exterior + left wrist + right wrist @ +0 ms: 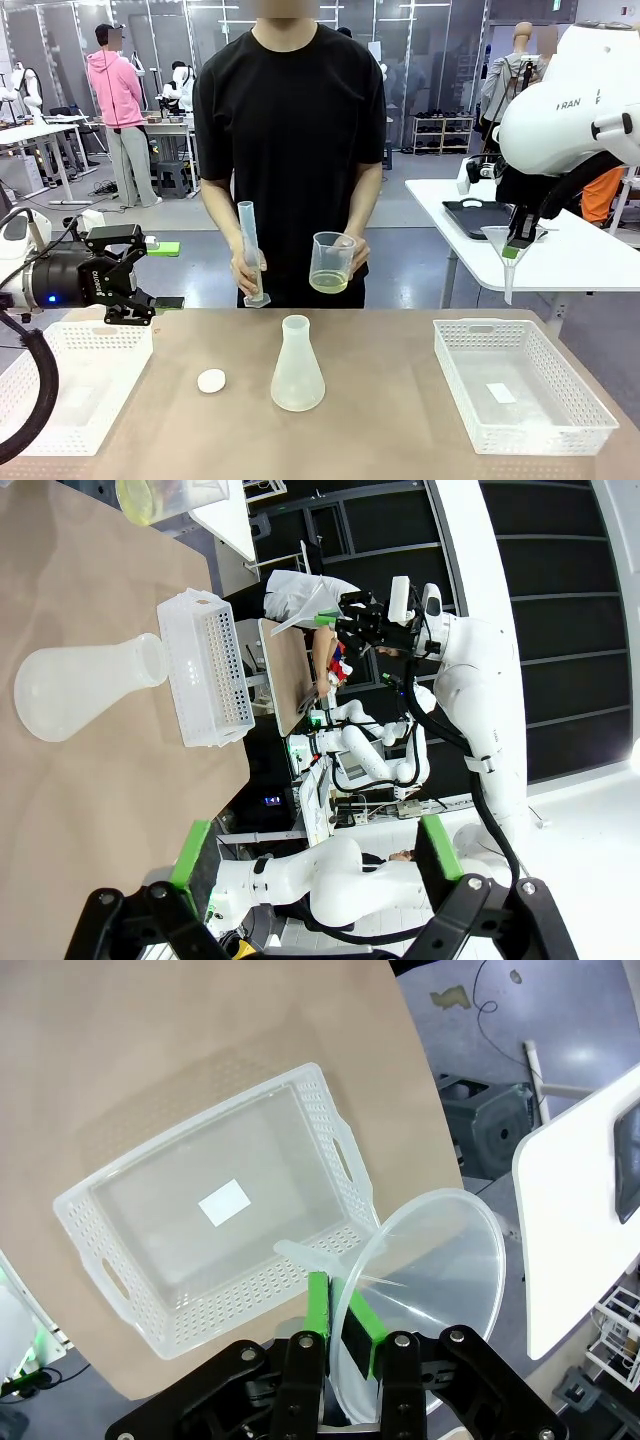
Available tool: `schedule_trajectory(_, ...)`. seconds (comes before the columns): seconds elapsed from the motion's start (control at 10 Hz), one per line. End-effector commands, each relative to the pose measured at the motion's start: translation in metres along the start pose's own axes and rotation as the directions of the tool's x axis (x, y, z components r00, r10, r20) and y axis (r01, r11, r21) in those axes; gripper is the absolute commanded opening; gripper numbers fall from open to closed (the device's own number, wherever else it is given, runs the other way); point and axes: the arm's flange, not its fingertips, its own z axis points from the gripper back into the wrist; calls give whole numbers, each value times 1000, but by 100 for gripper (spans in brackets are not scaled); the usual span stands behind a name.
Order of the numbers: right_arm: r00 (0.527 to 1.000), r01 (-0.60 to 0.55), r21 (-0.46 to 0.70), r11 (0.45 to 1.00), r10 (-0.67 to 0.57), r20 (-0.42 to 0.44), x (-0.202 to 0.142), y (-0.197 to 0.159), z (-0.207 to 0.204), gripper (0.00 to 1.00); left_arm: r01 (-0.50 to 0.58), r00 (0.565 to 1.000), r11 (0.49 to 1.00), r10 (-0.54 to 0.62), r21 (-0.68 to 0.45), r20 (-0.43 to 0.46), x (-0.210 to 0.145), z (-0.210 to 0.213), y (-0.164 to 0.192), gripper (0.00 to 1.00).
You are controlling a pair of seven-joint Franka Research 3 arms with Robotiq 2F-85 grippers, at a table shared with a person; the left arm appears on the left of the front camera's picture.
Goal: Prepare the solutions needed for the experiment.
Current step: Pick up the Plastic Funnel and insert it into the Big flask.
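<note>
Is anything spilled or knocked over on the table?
No, nothing stands out. The flask stands upright, the white stopper lies beside it, the left basket and right basket sit flat, and the tabletop looks dry.

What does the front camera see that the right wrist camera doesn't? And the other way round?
Front camera: a person holding a measuring cylinder and a beaker of yellow-green liquid. On the table are a cone-shaped flask and a white stopper. The open left gripper is near a second basket.
Right wrist camera: up close, the right gripper with green pads pinching the clear funnel by its rim.
Both: that gripper shut on the funnel, and the white basket with a label inside.
</note>
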Motion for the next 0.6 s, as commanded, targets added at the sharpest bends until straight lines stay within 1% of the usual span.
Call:
schedule_trajectory(0.0, 1000, -5, -3, 1000, 5, -9, 1, -3, 1, 0, 4, 1000, 1000, -4, 1, 3, 0, 2, -1, 100)
schedule_trajectory(0.2, 1000, -5, -3, 1000, 5, -9, 1, -3, 1, 0, 4, 1000, 1000, -4, 1, 3, 0, 2, -1, 100)
schedule_trajectory(0.3, 1000, 0, 0, 1000, 0, 0, 0, 0, 0, 7, 4, 1000, 1000, -4, 1, 3, 0, 2, -1, 100)
schedule_trajectory(0.4, 988, -113, 13, 993, 111, 104, 12, 9, -3, 7, 4, 1000, 1000, -4, 1, 3, 0, 2, -1, 100)
schedule_trajectory(0.5, 960, -226, -8, 974, 224, 168, 27, 26, 0, 7, 4, 1000, 1000, -4, 1, 3, 0, 2, -1, 100)
